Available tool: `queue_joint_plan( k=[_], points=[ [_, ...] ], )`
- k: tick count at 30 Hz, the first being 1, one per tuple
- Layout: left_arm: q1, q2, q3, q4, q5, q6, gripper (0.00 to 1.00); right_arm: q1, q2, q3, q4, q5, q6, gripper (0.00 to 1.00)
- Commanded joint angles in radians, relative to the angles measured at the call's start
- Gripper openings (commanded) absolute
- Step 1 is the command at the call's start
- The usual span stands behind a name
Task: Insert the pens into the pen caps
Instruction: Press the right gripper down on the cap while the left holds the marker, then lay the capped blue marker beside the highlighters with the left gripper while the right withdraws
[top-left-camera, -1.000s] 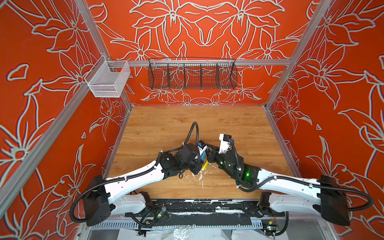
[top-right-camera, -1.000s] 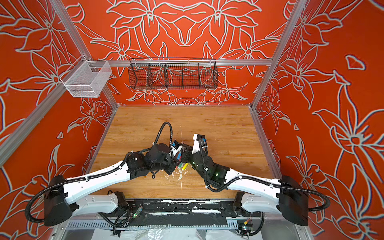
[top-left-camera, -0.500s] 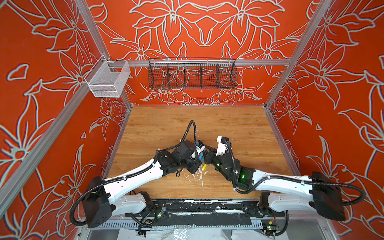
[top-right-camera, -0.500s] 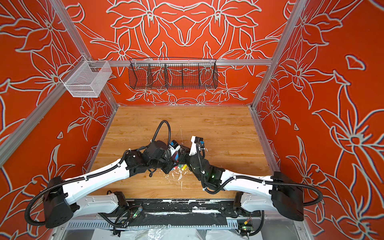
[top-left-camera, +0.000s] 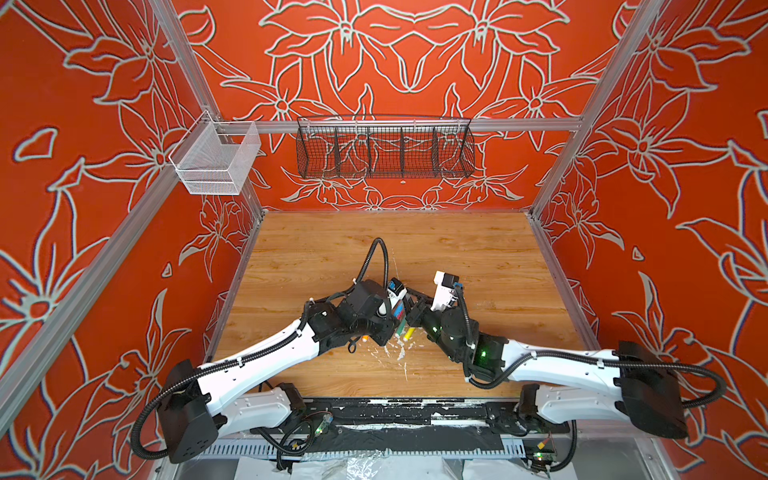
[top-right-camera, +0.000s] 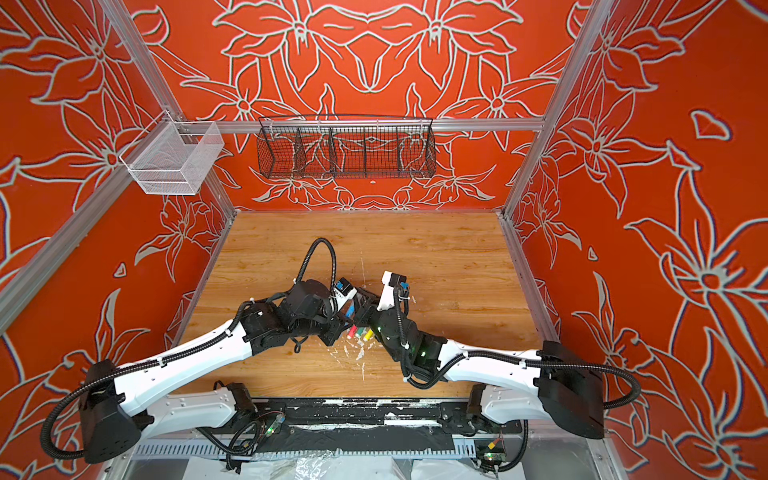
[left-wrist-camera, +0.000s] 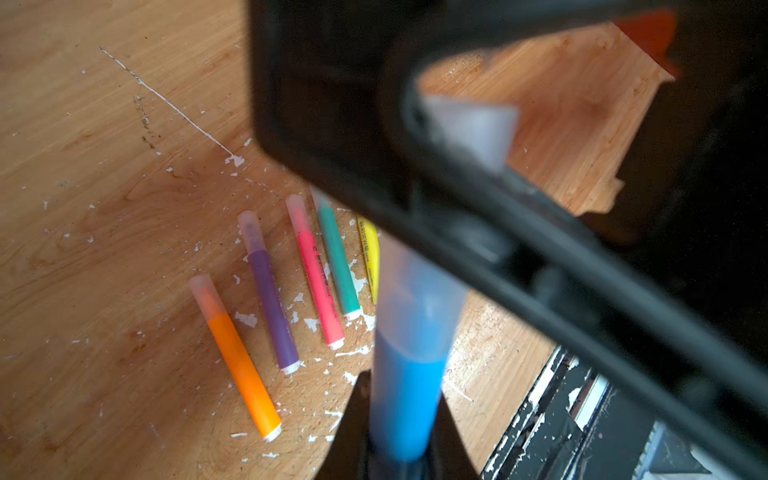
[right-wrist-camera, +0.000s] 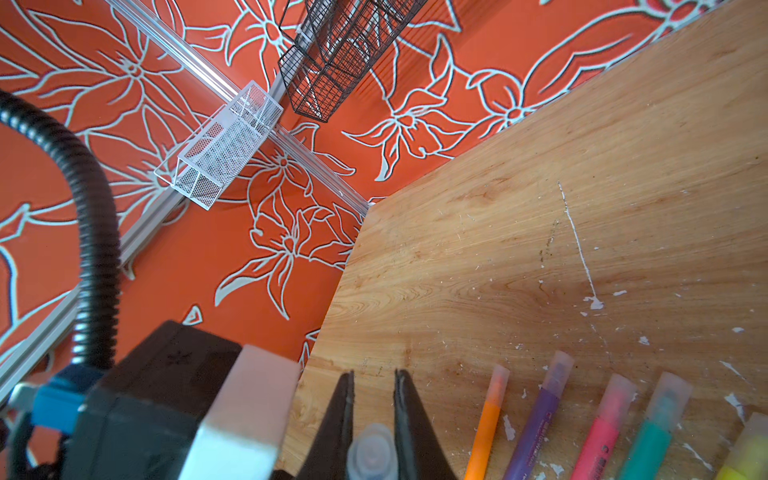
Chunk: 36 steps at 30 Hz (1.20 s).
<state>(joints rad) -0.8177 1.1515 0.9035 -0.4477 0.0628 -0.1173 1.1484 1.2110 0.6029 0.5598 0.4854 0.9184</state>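
Left wrist view: my left gripper (left-wrist-camera: 403, 383) clamps the slim blue marker pen (left-wrist-camera: 405, 401); my right gripper (right-wrist-camera: 374, 371) pinches its clear plastic cap (right-wrist-camera: 371, 451).

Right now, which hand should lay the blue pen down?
Probably left: the left hand grips the blue pen by its barrel, above the capped row; the right hand only pinches the cap.

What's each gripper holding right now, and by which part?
Left gripper: blue pen, by its bare barrel end. Right gripper: clear cap, by its sides.
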Motion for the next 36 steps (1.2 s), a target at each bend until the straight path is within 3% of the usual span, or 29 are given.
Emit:
queue_joint_plan(
  k=[1, 4, 7, 13, 16, 21, 27, 36],
  points=[
    [0.109, -0.034, 0.075, 0.450, -0.240, -0.111, 0.00, 0.100, -0.022, -0.042, -0.314, -0.174, 0.005, 0.00],
    [0.109, -0.047, -0.008, 0.424, -0.198, -0.132, 0.00, 0.050, -0.064, 0.012, -0.400, -0.171, -0.040, 0.14],
    [0.109, -0.064, -0.092, 0.369, -0.182, -0.171, 0.00, -0.015, -0.091, 0.082, -0.489, -0.186, -0.102, 0.40],
    [0.111, -0.064, -0.190, 0.177, -0.297, -0.244, 0.00, -0.116, -0.183, 0.156, -0.659, -0.124, -0.191, 0.75],
    [0.138, -0.043, -0.233, 0.142, -0.333, -0.278, 0.00, -0.153, -0.239, 0.154, -0.720, -0.090, -0.210, 0.96],
    [0.206, 0.018, -0.274, 0.133, -0.287, -0.343, 0.00, -0.183, -0.325, 0.133, -0.825, -0.007, -0.220, 0.97],
    [0.219, 0.132, -0.272, 0.126, -0.283, -0.420, 0.00, -0.193, -0.423, 0.082, -0.859, 0.055, -0.235, 0.97],
    [0.220, 0.220, -0.255, 0.092, -0.287, -0.466, 0.00, -0.194, -0.414, 0.068, -0.821, 0.121, -0.367, 0.98]
  ],
)
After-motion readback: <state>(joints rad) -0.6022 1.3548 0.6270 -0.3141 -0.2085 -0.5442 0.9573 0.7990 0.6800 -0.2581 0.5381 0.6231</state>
